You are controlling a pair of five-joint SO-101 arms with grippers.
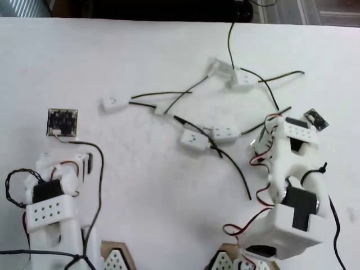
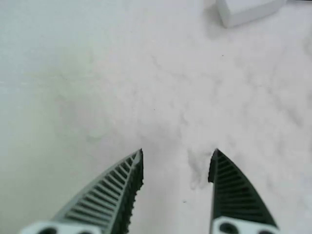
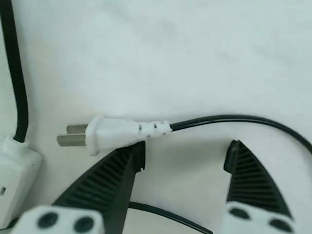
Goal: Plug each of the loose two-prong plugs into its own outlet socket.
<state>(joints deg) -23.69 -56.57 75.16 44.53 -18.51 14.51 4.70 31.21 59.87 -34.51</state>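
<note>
The right gripper (image 3: 187,146) is gaping wide with nothing in it, hanging over the table (image 3: 204,44) just short of a white two-prong plug (image 3: 117,132) that is lying flat. One fingertip (image 3: 132,158) is sitting just beside the plug's body and the other is lying near its black cord (image 3: 234,118). I am judging from this that the jaws are spaced along the line of the body and cord, not across the body's width, leaving the prongs (image 3: 72,135) free. Those prongs are pointing toward a white socket block (image 3: 12,170) lying near them, which is probably why this plug is being addressed: the travel to a socket is looking short, though the plug will be needing lifting and levelling before any push.

Taking twelve o'clock as the table's far edge in the high view, the right arm (image 1: 292,180) is standing at about four o'clock and leaning toward the centre. There a pair of blocks (image 1: 194,139) is lying, with a far block (image 1: 243,77) at one o'clock, a small block (image 1: 115,103) at ten o'clock, and loose cords crossing between them.

The left gripper (image 2: 178,155) is likewise parted wide and empty over bare table, with a white corner (image 2: 248,9) ahead; whether that is socket or plug I cannot tell. The left arm (image 1: 50,197) is sitting at eight o'clock, well apart from the cluster, seemingly leaving its partner room, with a circuit board (image 1: 62,122) lying at nine o'clock
</note>
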